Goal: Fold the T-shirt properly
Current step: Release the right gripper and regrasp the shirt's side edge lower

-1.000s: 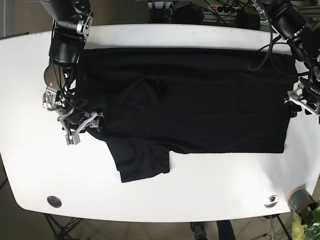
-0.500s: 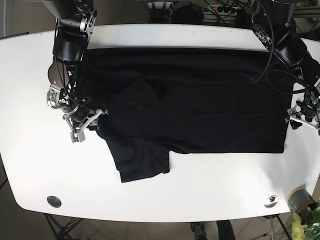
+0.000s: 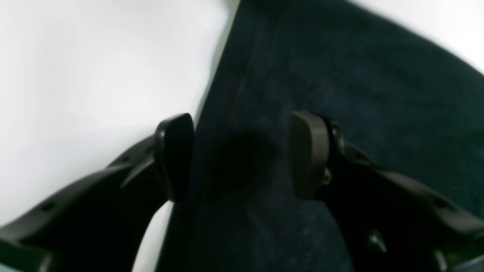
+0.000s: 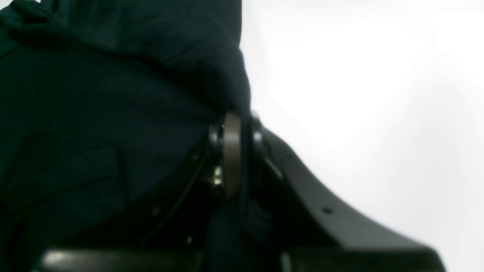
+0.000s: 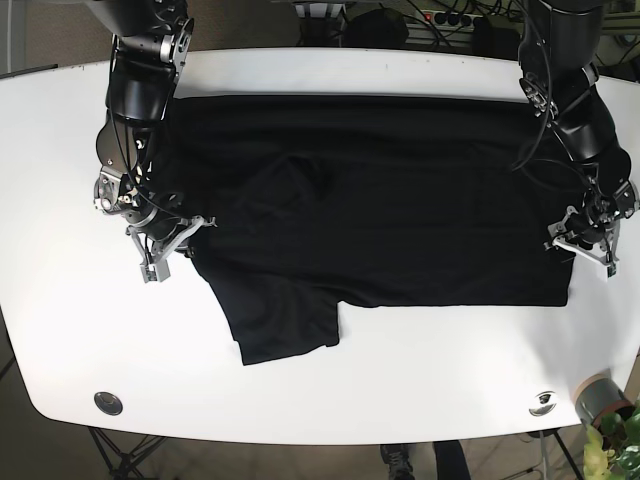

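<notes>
I have the black T-shirt (image 5: pixel 380 200) spread flat across the white table (image 5: pixel 60 300), collar end toward my right arm, hem toward my left. One sleeve (image 5: pixel 280 320) sticks out over the near side of the table.

Left gripper (image 3: pixel 242 155): fingers stand apart, cloth lying slack in the gap between them. The left finger (image 3: pixel 176 155) sits right at the shirt's edge, with bare table beyond it; the right finger (image 3: pixel 308 155) is over cloth. A dark shadow falls on the fabric between the pads. In the base view this gripper (image 5: pixel 585 240) hangs at the hem corner, near the table's far right side.

Right gripper (image 4: pixel 236 158): fingers pressed together with a fold of shirt pinched between them. Cloth bunches up above and to the left of the fingertips; to their right there is only white table. In the base view this gripper (image 5: pixel 165 255) sits at the shirt's shoulder edge, just above where the sleeve begins.

Around the work: two round metal fittings set into the table, one at the near left (image 5: pixel 108 402), one at the near right (image 5: pixel 543 402). A grey pot (image 5: pixel 598 396) with a green plant (image 5: pixel 615 450) stands off the table's near right corner, well apart from both grippers. Cables (image 5: pixel 450 20) trail behind the far edge. Nothing lies on the shirt itself.
</notes>
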{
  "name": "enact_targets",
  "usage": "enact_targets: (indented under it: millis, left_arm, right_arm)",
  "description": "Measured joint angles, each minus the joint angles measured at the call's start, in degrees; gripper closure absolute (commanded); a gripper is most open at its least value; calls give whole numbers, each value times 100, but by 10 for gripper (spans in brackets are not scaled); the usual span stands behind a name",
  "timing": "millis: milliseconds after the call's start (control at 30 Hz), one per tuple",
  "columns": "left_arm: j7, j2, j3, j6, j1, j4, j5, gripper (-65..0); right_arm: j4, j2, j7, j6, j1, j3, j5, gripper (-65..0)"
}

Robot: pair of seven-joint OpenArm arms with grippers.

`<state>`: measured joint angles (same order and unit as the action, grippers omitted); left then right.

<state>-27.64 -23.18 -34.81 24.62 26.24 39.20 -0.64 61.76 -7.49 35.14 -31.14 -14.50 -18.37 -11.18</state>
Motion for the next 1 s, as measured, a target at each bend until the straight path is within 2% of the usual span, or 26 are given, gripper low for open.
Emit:
enact_targets:
  millis: [467,700,767,900,1000]
  left_arm:
    - [542,-297,11,-2,13,-586,-24,-372]
    - [614,-258,750,2,59,-590,-61,-372]
    - [656,-186,835,127,79,-586,-63,-372]
    - [671,-90,844,682,101,-577,-94,-371]
    - [669,-63,861,798,109,-577,-111,-367]
  right_arm:
    - [0,0,0,2,0,-4,0,-21]
    - [0,4,-4,2,2,-4,-2,-21]
    - [0,2,-2,0,2,-4,-7,-21]
    - [0,4,0,2,2,-4,-4,-21]
    - [0,4,-2,2,2,-4,-7,-21]
